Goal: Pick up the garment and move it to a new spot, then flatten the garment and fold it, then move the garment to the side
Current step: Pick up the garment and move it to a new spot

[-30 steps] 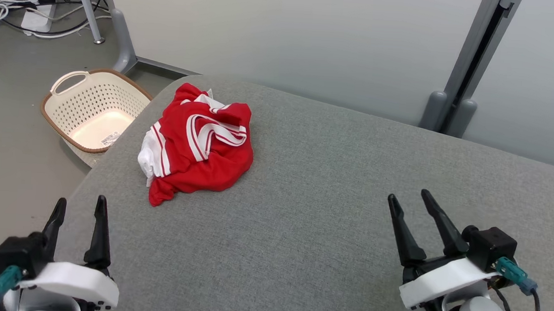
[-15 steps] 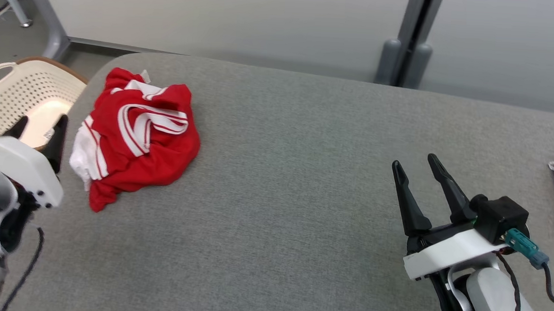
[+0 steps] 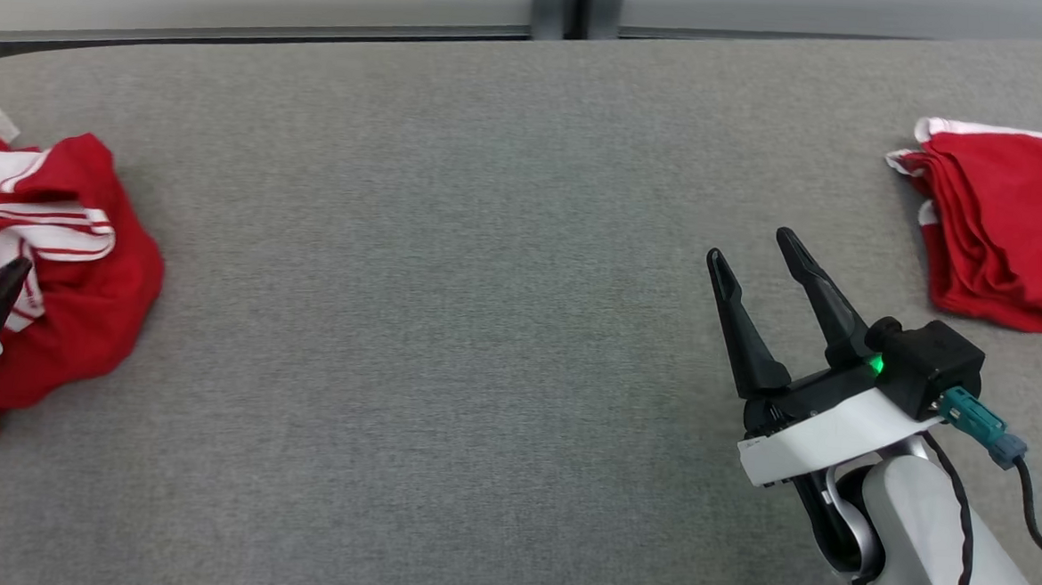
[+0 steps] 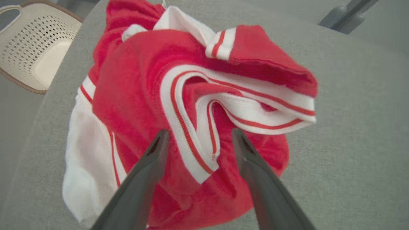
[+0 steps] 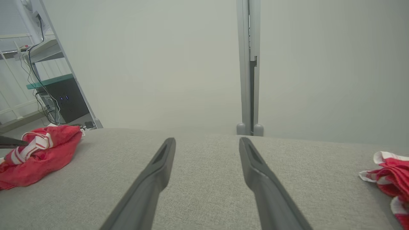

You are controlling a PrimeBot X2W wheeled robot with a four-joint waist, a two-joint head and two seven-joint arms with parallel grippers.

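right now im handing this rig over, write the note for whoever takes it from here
The left gripper is open, fingers either side of a striped band on the crumpled garment; contact cannot be told.
The right gripper is open and holds nothing, over bare table.
The crumpled garment lies at the table's left end, near the basket on the floor. A folded garment lies at the right end.
Done: nothing yet on the crumpled one.
Left: grasp it, move it to a new spot, flatten, fold, set aside.
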